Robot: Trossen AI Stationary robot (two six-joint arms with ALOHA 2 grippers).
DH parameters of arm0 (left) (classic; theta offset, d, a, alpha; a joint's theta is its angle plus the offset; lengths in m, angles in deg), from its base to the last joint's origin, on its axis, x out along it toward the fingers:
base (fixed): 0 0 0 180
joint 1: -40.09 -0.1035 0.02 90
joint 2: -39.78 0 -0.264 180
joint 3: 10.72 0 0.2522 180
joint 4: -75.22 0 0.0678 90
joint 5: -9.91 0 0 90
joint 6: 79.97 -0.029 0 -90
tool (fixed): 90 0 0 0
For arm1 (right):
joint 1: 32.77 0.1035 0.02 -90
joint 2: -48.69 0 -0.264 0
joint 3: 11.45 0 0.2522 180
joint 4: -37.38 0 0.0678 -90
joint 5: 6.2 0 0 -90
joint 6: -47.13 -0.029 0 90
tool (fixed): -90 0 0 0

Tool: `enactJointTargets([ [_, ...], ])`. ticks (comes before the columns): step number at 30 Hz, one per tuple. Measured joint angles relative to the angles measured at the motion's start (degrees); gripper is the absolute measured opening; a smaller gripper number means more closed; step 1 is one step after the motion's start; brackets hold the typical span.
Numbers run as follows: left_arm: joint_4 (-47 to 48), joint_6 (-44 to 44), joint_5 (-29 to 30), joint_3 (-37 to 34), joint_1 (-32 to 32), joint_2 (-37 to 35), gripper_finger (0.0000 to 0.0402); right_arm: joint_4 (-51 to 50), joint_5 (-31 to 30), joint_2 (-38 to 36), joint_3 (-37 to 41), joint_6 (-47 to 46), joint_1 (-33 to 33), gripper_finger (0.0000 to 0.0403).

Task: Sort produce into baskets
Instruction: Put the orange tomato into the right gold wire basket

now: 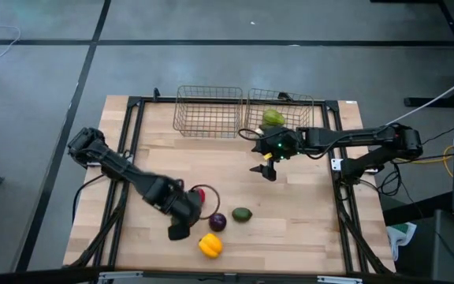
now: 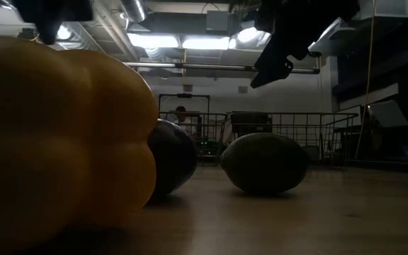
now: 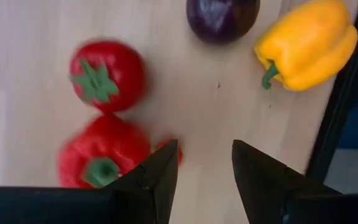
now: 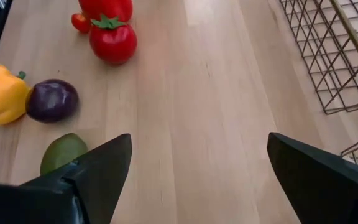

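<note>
Your left gripper (image 3: 204, 180), jaws part-spread and empty, is hovering beside the red pepper (image 3: 101, 155); likely light, stiff, slick, so pinch its broad middle.

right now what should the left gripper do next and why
Probably ease forward and down over the red pepper. The left gripper hangs open and empty above the table, the pepper just beside one finger, the tomato beyond it. The right gripper is open and empty too, near the baskets.
</note>
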State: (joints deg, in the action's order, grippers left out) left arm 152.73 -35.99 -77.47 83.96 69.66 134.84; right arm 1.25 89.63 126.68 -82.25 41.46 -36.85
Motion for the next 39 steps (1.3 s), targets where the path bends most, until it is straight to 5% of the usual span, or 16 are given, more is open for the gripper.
enactJointTargets([
  [14,0.6,34.2,12.5,-0.1,11.3,6.9,0.0147,-0.1,0.2,0.0,0.0,-0.3,0.0,0.0374],
  [25,2.8,43.6,13.1,-0.4,13.7,11.6,0.0147,-0.1,0.1,0.0,0.0,-0.4,0.0,0.0374],
  [39,0.8,56.5,14.1,-8.9,13.6,11.6,0.0147,-0.1,0.2,0.0,0.0,-0.4,0.0,0.0374],
])
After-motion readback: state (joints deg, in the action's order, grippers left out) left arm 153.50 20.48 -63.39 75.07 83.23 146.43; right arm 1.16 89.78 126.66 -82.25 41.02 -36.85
